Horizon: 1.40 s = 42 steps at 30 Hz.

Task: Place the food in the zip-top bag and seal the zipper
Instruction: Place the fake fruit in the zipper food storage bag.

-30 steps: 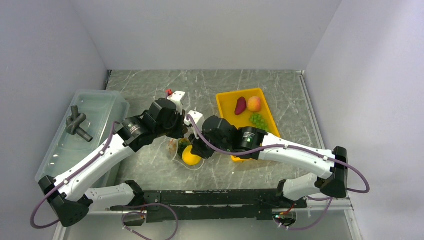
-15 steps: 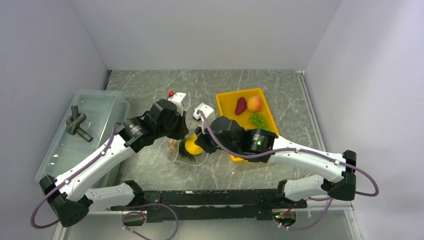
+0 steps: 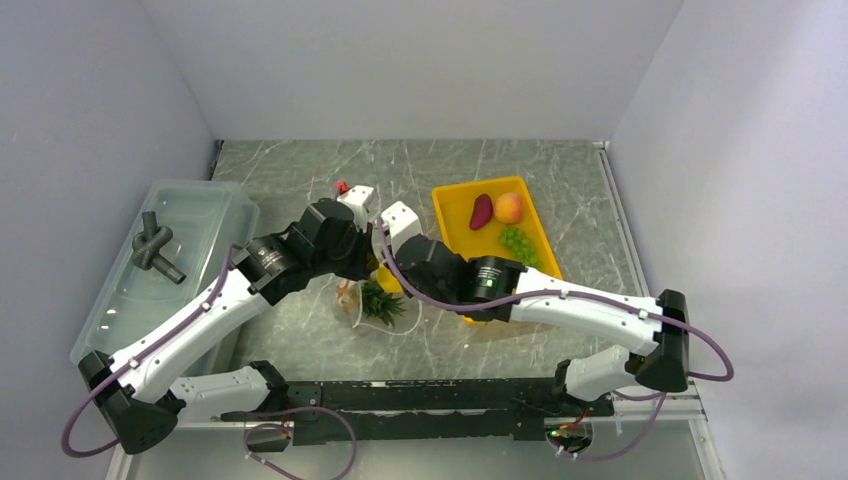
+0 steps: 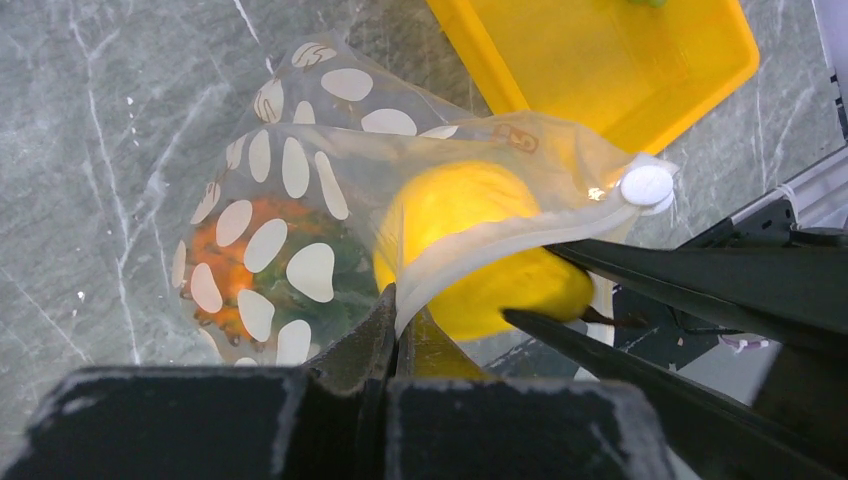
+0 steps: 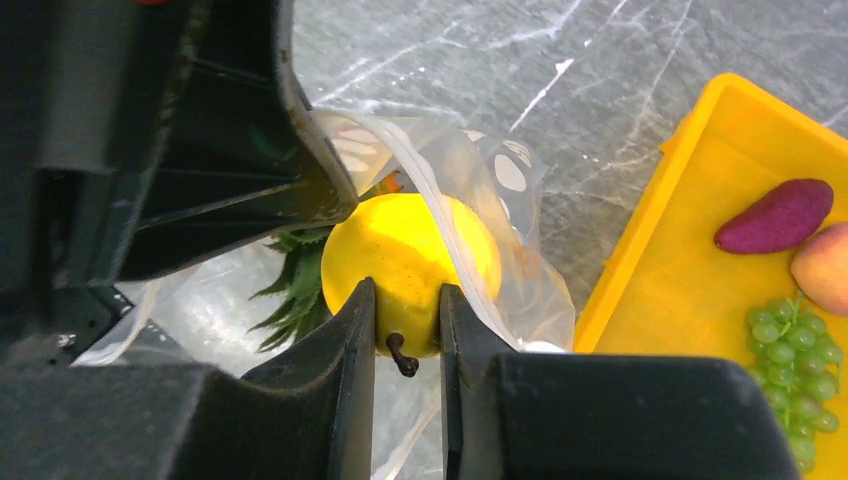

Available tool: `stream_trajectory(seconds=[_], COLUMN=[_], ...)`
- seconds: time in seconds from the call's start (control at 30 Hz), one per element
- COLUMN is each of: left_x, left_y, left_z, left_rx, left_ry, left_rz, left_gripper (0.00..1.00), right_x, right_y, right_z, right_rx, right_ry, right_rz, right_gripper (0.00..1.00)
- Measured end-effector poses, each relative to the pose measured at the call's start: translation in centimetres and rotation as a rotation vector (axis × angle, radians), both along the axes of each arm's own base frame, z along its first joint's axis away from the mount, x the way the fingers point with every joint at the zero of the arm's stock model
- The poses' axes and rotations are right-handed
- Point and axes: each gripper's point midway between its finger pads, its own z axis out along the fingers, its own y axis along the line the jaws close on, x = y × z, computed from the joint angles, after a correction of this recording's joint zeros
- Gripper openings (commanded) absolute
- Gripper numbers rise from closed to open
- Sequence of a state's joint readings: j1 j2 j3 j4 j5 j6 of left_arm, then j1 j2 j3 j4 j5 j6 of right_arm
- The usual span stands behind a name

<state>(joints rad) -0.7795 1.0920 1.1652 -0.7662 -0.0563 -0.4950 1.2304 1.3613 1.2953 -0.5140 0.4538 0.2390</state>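
My left gripper is shut on the whitish zipper at the mouth edge of the clear dotted zip-top bag, holding the mouth up. The orange pineapple lies inside the bag, its green crown showing. My right gripper is shut on a yellow round fruit with a dark stem and holds it at the bag's mouth, partly under the plastic. The dark red-purple piece, the peach-coloured fruit and the green grapes lie in the yellow tray.
A translucent lidded bin with a black object on it stands at the left. The yellow tray sits just right of the bag. Grey walls close the far and side edges.
My right gripper has carried the yellow fruit away from me, from the bag's near side up to the mouth held by my left gripper. The pineapple crown now shows. The left gripper has barely moved.
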Motion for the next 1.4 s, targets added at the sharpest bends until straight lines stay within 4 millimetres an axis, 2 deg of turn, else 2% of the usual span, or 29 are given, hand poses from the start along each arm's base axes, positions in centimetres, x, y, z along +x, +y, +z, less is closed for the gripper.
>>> stream_trajectory(seconds=[0.2,0.53,0.67,0.83,1.1,1.2,1.4], left_x=[-0.3,-0.4,-0.4,-0.4,-0.5,-0.5,-0.6], left_y=[-0.3,-0.5,-0.5,-0.5,-0.6,-0.6,-0.7], left_z=[0.0,0.1,0.1,0.1,0.1,0.1,0.1], left_rx=[-0.009,-0.018,-0.019,-0.019,-0.021,-0.021,-0.026], left_ry=[0.010,0.013,0.014,0.015,0.017,0.018,0.021], left_rz=[-0.017,-0.027,-0.029,-0.030,-0.032,-0.033,-0.040], left_gripper=[0.00,0.00,0.00,0.00,0.00,0.00,0.00], right_x=[1.1,2.8,2.9,3.1,3.7,4.1,5.3], right_y=[-0.1,-0.3,-0.2,-0.2,-0.7,-0.9,-1.0], right_z=[-1.8,-1.1,-2.7,-4.9,-6.3,-6.8,-6.9], right_rx=[-0.060,-0.020,-0.021,-0.053,-0.041,-0.026,0.036], right_ry=[-0.017,-0.076,-0.070,-0.054,-0.056,-0.053,-0.047], right_rz=[-0.070,-0.180,-0.196,-0.220,-0.269,-0.289,-0.335], right_gripper=[0.00,0.00,0.04,0.14,0.13,0.20,0.51])
